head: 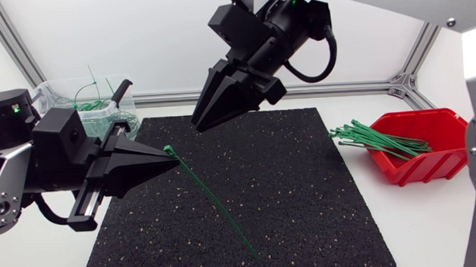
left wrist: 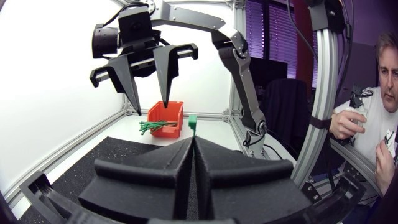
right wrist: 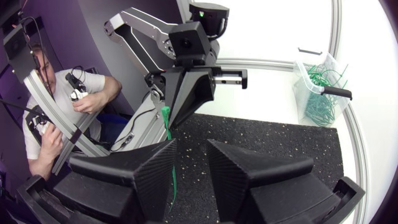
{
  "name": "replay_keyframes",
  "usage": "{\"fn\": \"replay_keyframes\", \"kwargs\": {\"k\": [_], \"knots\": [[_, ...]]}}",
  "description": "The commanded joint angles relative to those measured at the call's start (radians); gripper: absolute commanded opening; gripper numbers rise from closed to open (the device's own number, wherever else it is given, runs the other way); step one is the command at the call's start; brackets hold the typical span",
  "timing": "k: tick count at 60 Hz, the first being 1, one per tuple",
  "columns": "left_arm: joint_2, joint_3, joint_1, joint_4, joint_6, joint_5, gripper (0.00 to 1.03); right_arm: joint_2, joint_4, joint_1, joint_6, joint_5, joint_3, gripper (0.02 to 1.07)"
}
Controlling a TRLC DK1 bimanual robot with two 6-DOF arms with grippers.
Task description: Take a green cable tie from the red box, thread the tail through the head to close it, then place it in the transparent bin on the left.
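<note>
Your left end effector (head: pixel 173 159) pinches the green tie (head: pixel 213 200) by its head; the tail slopes down to the mat (head: pixel 305 187), away from your open right end effector (head: pixel 199 123).

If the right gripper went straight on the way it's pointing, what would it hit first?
Probably the thin green plastic cable tie, near the end pinched in the black left gripper. The open black right gripper points at that spot; depth is unclear, so it might touch the left gripper first.

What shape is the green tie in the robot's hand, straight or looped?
Straight, not looped. The green tie runs in one line over the black mat, its head end held by the left gripper.
</note>
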Motion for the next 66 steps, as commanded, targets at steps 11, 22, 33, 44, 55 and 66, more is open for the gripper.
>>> {"fn": "replay_keyframes", "kwargs": {"k": [11, 22, 33, 44, 55, 66], "knots": [[0.017, 0.113, 0.018, -0.146, 0.026, -0.114, 0.03, -0.090, 0.328, 0.005, 0.221, 0.188, -0.247, 0.57], [0.026, 0.201, -0.043, -0.443, 0.205, -0.272, 0.03, -0.213, 0.480, 0.038, 0.292, 0.277, -0.427, 0.69], [-0.008, 0.247, -0.106, -0.566, 0.205, -0.346, 0.03, -0.353, 0.598, 0.068, 0.411, 0.308, -0.580, 0.69], [-0.057, 0.287, -0.174, -0.666, 0.175, -0.360, 0.03, -0.481, 0.652, 0.115, 0.526, 0.325, -0.715, 0.68], [-0.097, 0.250, -0.197, -0.658, 0.119, -0.349, 0.03, -0.558, 0.692, 0.137, 0.611, 0.313, -0.792, 0.61], [-0.097, 0.230, -0.189, -0.641, 0.095, -0.309, 0.03, -0.581, 0.798, 0.160, 0.669, 0.299, -0.859, 0.52]]}}
